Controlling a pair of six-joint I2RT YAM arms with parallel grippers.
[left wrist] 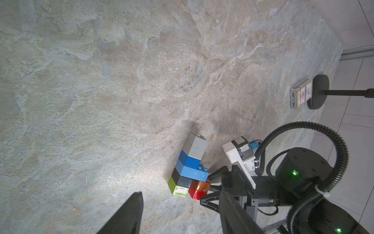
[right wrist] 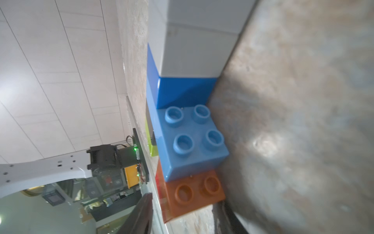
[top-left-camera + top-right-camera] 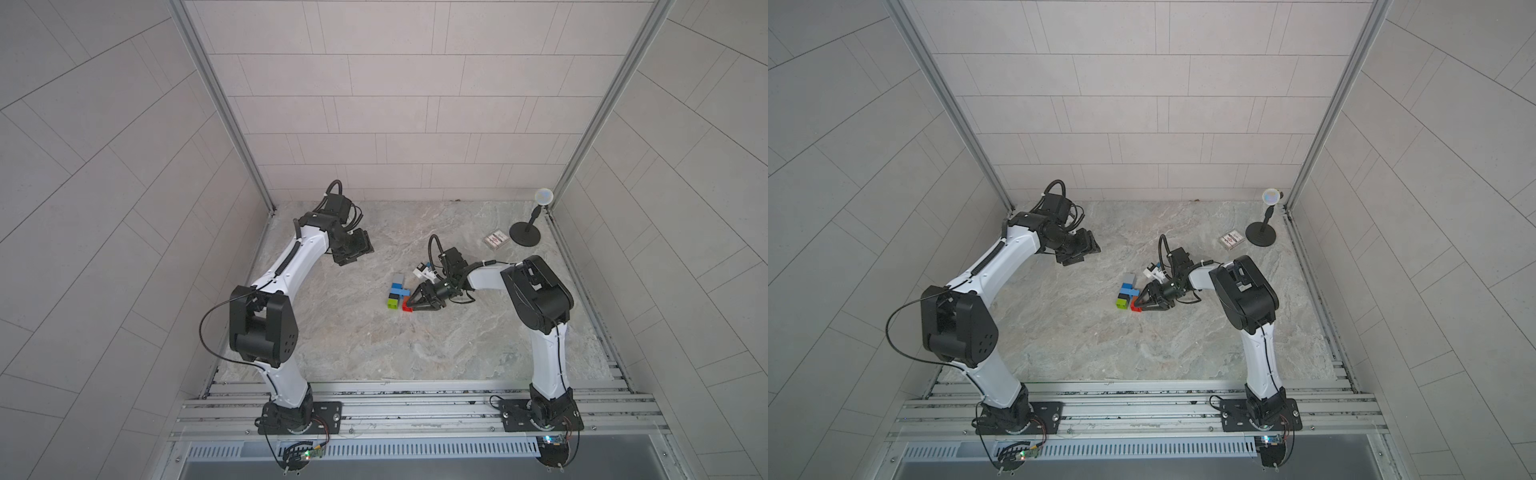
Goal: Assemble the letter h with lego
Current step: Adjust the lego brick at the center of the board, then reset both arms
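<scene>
The letter h (image 3: pixel 397 293) of joined plastic lego bricks lies flat on the grey marbled worktop (image 3: pixel 353 345), near its middle. Its tall column runs grey, blue, black and lime green. A longer light blue brick (image 1: pixel 192 172) crosses to the short leg, an orange brick (image 2: pixel 194 192) joined to a red brick (image 1: pixel 195 194). The right gripper (image 3: pixel 408 303) sits low at that leg, its black fingers (image 1: pixel 219 171) spread to either side of the orange brick — not pinching it. The left gripper (image 3: pixel 355 252) hangs well apart toward the far left — fingers wide, nothing between.
</scene>
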